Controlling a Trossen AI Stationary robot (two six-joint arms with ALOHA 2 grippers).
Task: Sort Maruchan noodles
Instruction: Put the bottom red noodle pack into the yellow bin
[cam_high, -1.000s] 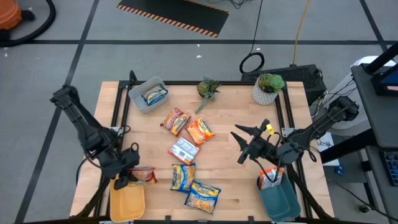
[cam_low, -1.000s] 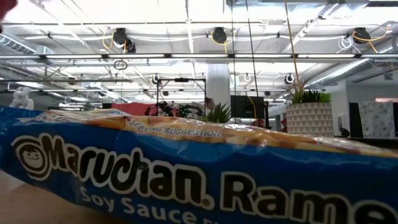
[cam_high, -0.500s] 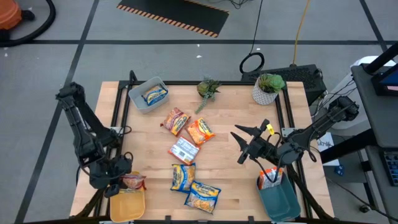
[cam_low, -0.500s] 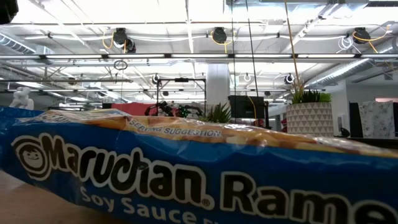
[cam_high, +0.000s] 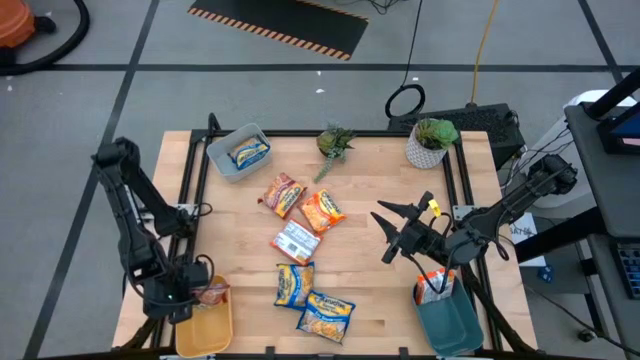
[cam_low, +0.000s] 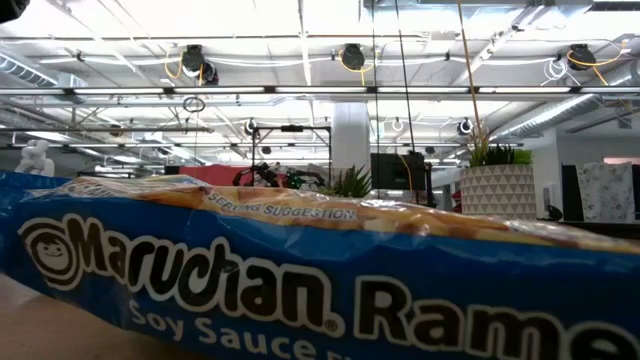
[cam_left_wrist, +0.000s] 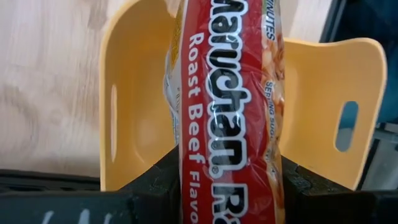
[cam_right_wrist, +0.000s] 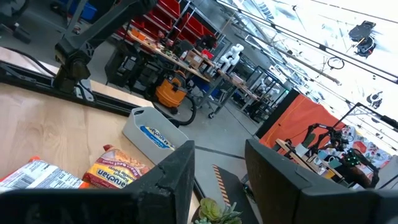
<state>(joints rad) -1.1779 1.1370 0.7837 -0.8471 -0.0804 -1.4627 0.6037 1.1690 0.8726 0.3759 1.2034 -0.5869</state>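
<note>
My left gripper (cam_high: 188, 297) is shut on a red Maruchan Roast Beef packet (cam_left_wrist: 227, 106) above the yellow bin (cam_high: 205, 328) at the near left corner. Loose packets lie flat on the wood mid-table: red-orange (cam_high: 283, 193), orange (cam_high: 322, 211), white (cam_high: 295, 241) and two blue-and-yellow (cam_high: 294, 284) (cam_high: 325, 315). One blue packet fills the low view (cam_low: 300, 280). Another blue packet (cam_high: 248, 154) lies in the grey bin (cam_high: 222, 165). My right gripper (cam_high: 393, 234) is open and hovers over the table's right part, touching nothing. My left gripper pinches the red packet between its two fingers (cam_left_wrist: 155, 183), one on each side of its near end (cam_left_wrist: 230, 186). The fingers come from above, slanting in from the table's left. The packet is lifted clear over the yellow bin (cam_left_wrist: 134, 93), its printed face toward the wrist camera.
A teal bin (cam_high: 450, 325) at the near right corner holds a white-and-orange packet (cam_high: 434, 285). A potted plant and a loose succulent are along the far edge. Bare wood lies between the packets and my right gripper.
My left gripper has carried the red packet toward the near left corner, from beside the yellow bin's far edge to over the bin, and stayed shut on it. The right arm and the loose packets have kept still.
</note>
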